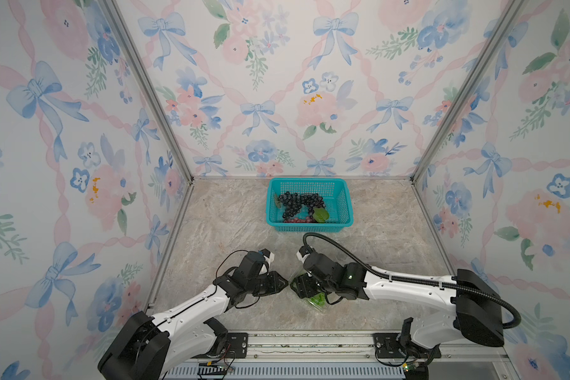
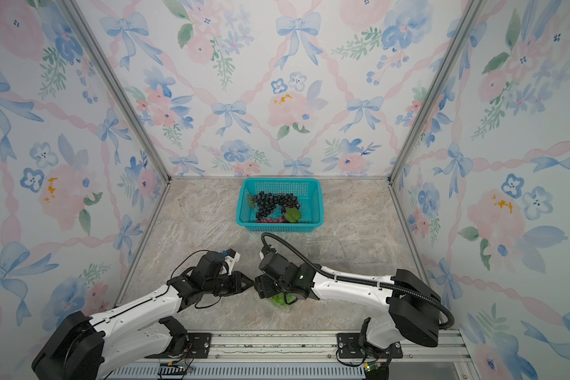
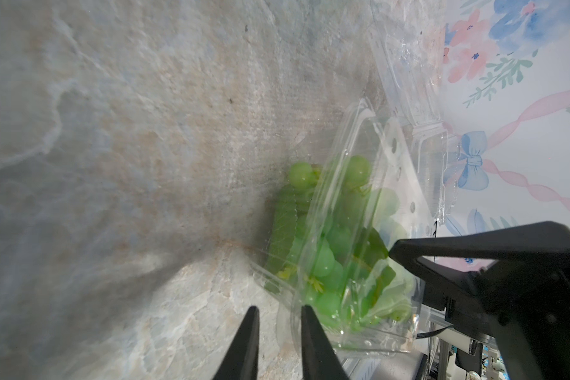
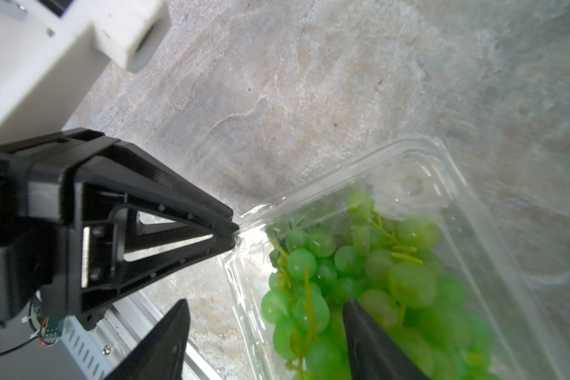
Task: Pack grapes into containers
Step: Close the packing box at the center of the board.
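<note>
We list, item 1: container (image 4: 441, 154), clear plastic, near front edge of worktop (image 1: 227, 230), w/ green grapes (image 4: 408, 283) inside.
L pincer (image 3: 280, 311): narrow gap, tips at container's rim corner; we can't tell if it pinches.
R pincer (image 4: 264, 304): wide apart, straddling container wall, gripping nothing.
Item 2: teal basket (image 1: 310, 180) at back, dark grapes (image 1: 293, 204) inside, well apart from item 1.

Items being counted: two grippers are being shown, the left gripper (image 3: 279, 307) and the right gripper (image 4: 265, 302). One teal basket (image 1: 341, 200) is being tallied, with one red bunch (image 1: 297, 219) and two leaves (image 1: 321, 214). Its dark bunches (image 1: 293, 204) cannot be separated. One green bunch (image 4: 375, 273) is being counted in one clear container (image 4: 441, 158). Empty containers (image 3: 405, 65) are being glimpsed, number untellable.
</note>
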`<state>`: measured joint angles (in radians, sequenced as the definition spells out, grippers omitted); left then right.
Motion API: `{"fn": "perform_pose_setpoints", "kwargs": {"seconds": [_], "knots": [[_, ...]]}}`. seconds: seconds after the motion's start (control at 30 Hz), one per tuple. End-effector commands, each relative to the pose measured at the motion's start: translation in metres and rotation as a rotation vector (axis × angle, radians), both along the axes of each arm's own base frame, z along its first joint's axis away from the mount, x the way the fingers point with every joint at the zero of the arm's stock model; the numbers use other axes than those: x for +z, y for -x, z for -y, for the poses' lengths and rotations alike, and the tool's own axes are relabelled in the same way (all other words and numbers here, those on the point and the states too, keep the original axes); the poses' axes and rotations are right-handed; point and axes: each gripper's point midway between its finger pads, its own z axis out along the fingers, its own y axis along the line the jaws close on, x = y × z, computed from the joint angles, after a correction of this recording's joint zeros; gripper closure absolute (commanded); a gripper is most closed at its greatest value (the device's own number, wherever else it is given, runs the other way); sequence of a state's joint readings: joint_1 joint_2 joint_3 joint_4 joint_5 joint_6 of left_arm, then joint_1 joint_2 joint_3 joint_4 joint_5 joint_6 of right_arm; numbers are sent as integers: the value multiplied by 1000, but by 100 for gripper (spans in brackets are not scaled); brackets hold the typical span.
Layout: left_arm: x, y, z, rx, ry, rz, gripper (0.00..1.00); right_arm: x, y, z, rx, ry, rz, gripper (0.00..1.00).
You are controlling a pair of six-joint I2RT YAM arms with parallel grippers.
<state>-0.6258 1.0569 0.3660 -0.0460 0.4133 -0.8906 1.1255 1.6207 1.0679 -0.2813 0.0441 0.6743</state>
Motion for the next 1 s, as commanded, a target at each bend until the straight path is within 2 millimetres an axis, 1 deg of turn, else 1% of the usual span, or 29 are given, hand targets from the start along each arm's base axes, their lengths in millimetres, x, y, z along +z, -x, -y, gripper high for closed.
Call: {"fn": "perform_pose_setpoints", "kwargs": {"seconds": [0.0,0.1,0.17,0.27,0.37,0.53,0.6,0.67,0.8,0.97], "knots": [[-6,7,1,-43,-22,-22,76,-37,5,14,-20,79,-76,28],[-7,7,0,-35,-25,-24,79,-39,6,14,-22,80,-80,28],[-6,7,0,-32,-21,-21,84,-39,6,14,-24,76,-80,28],[-4,6,-2,-18,-18,-13,94,-39,6,14,-26,71,-80,28],[-7,8,-3,-16,-21,-17,100,-38,6,14,-26,63,-79,28],[-10,8,-6,-8,-33,-17,100,-32,5,13,-19,60,-71,28],[-8,7,-6,-5,-31,-7,99,-16,4,16,-19,46,-48,28],[-3,4,-5,-2,-24,9,97,-5,4,21,-24,45,-30,27],[14,-5,0,7,-1,54,90,5,9,42,-45,77,-23,27],[36,-16,6,9,26,106,87,5,22,70,-98,118,-25,27]]}}
